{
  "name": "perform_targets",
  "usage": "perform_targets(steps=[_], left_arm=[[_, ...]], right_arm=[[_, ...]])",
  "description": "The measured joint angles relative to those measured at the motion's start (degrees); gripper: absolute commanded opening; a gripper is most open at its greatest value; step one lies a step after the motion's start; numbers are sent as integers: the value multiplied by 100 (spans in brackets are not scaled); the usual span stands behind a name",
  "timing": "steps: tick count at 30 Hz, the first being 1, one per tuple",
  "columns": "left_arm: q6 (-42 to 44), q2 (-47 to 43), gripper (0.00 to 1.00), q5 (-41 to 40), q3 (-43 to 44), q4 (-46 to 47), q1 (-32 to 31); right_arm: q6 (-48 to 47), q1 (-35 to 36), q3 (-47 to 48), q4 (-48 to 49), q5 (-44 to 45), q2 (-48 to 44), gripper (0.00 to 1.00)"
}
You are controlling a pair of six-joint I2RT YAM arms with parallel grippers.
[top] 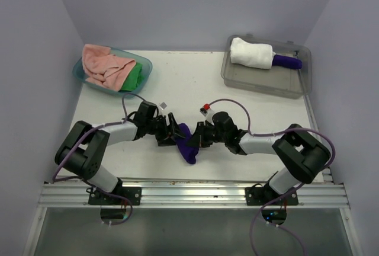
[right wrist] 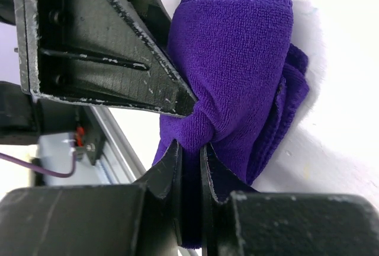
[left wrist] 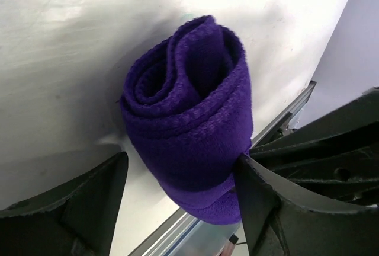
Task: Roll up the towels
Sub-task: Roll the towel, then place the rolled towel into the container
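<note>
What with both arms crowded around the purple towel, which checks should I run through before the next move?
1. Right tool grip on the purple towel: ok, shut on a fold.
2. Left tool free to move: ok, open, jaws either side of the roll, one finger touching it.
3. Roll formed: ok, a spiral shows at its end.
4. Towel fully on the table: not ok, held up near the front edge.
5. Room in the tray beside the white towel: ok.
6. Pink towel and green towel in the tub rolled: not ok.
</note>
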Motion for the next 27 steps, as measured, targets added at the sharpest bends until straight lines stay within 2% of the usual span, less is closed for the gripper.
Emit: perform_targets(steps=[2, 4, 8, 11, 12, 14, 15, 17, 18, 23, 27], left_arm=[[-26, 31, 70, -2, 57, 81, -50], [-101, 48, 63, -4, 105, 162, -105], [-210, 153, 60, -13, 247, 219, -214], [-256, 323, 58, -68, 529, 157, -354], [-258, 374, 57, -92, 627, 146, -411], [-286, 470, 55, -116, 765, 146, -492], [-306, 511, 54, -122, 815, 146, -518], [-356, 566, 53, -127, 885, 149, -555], [-378, 586, 53, -133, 909, 149, -562], [-466, 597, 52, -184, 981, 96, -573], [-507, 614, 52, -236, 1064, 44, -610]], right_arm=[[160, -131, -105, 188, -157, 9, 0], [306, -227, -201, 400, -308, 50, 0], [651, -472, -382, 953, -728, 321, 0], [787, -581, -437, 1091, -896, 407, 15], [769, -595, -435, 1047, -892, 378, 31], [706, -597, -424, 713, -820, 223, 43], [664, -584, -411, 516, -752, 105, 56], [505, -540, -350, -109, -468, -267, 62], [422, -514, -319, -380, -299, -428, 69], [-46, -251, 31, -2144, 1032, -1414, 73], [-483, 455, 837, -3438, 2457, -1611, 74]])
